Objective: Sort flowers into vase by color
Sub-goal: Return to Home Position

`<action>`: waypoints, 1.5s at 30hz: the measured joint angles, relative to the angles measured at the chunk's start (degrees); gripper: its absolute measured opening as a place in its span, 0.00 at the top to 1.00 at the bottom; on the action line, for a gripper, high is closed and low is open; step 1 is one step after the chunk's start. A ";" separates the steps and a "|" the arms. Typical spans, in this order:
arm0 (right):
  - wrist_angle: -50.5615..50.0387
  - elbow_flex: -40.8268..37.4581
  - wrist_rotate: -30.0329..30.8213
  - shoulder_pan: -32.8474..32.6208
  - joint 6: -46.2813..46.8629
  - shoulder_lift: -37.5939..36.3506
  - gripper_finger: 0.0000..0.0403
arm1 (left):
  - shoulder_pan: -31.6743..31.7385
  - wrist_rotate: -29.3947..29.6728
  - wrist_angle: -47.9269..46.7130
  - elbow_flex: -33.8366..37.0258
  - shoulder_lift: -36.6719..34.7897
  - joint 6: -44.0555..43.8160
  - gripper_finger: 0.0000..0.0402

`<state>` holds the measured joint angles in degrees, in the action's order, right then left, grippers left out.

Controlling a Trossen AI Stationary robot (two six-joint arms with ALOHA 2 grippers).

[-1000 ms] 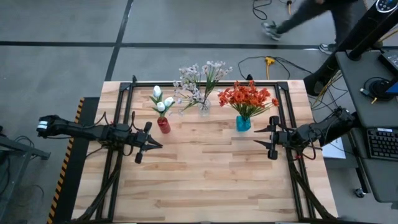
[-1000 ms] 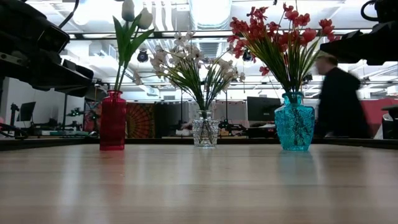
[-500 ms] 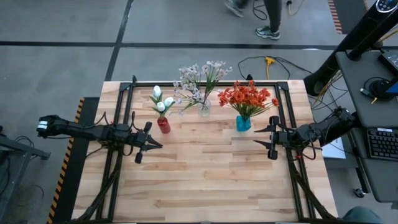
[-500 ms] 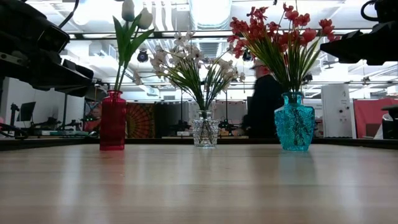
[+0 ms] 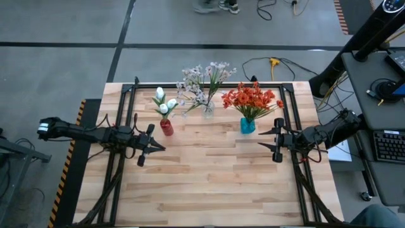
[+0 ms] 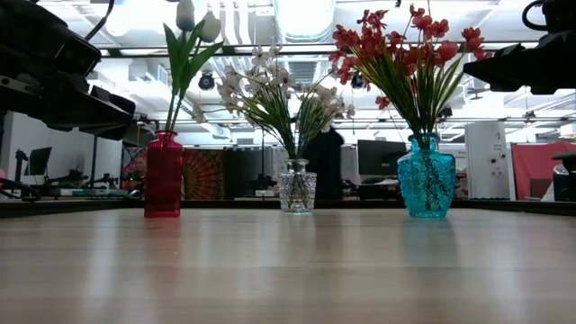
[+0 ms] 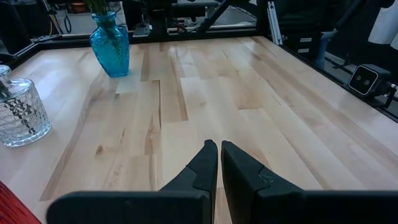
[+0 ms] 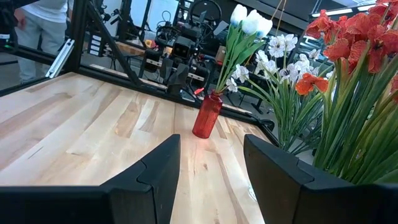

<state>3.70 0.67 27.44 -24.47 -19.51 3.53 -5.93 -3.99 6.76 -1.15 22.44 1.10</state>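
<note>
The white tulip buds (image 5: 163,101) are held in the slim red glass vase (image 5: 166,127), the pale pink-white sprays (image 5: 204,79) in the clear cut-glass vase (image 5: 207,111), and the orange-red blooms (image 5: 251,98) in the turquoise glass vase (image 5: 247,125). The left gripper (image 7: 219,163) is closed on nothing, and the right gripper (image 8: 211,149) is partly open and empty. The nearby turquoise glass vase could be toppled by a careless right-arm swing.

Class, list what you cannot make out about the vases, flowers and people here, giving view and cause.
1. Left wrist view, beyond the left gripper: the blue vase has its blooms cut by the top edge; the red vase is only a corner sliver.
2. Right wrist view: the orange flowers have their vase behind the right gripper or past the edge.
3. High view: the person is cut to feet by the top edge.
</note>
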 joint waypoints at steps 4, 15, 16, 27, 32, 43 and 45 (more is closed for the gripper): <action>0.00 0.00 0.00 0.01 0.00 0.00 0.58 | 0.00 0.00 0.00 0.00 0.00 0.00 0.98; 0.00 0.00 0.00 0.00 0.00 0.00 0.58 | 0.00 0.00 0.00 0.00 0.00 0.00 0.98; 0.00 0.00 0.00 0.02 0.00 0.00 0.58 | 0.00 0.00 0.00 0.00 0.00 0.00 0.98; 0.00 0.00 0.00 0.01 0.00 0.00 0.57 | 0.00 0.00 0.00 0.00 0.00 0.00 0.98; -0.01 0.00 0.00 0.01 -0.01 0.00 0.58 | -0.01 0.01 0.00 0.00 0.00 0.00 0.98; 0.00 0.00 0.00 0.02 0.00 0.00 0.56 | 0.00 0.00 -0.02 0.00 0.00 0.00 0.98; -0.02 0.00 0.00 0.00 0.00 0.00 0.56 | -0.01 0.00 -0.01 0.00 0.00 0.01 0.98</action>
<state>3.68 0.67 27.44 -24.47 -19.51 3.53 -5.95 -3.99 6.75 -1.15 22.43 1.11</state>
